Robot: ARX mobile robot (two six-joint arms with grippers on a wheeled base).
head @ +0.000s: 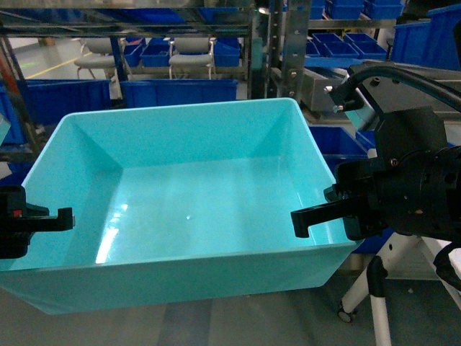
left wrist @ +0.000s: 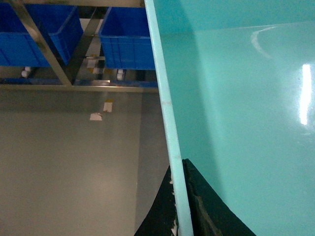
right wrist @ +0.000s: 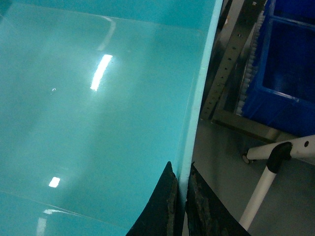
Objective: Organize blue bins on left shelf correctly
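Before steel shelving — both grippers clamp turquoise bin's side rims.

Light turquoise bin, open side up, held off the floor before the steel shelf

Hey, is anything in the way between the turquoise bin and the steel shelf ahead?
Nothing visible blocks it. Left pincer and right pincer clamp the pale turquoise plastic bin by its side rims; the silvery steel shelf stands just beyond, already holding royal-blue plastic bins.
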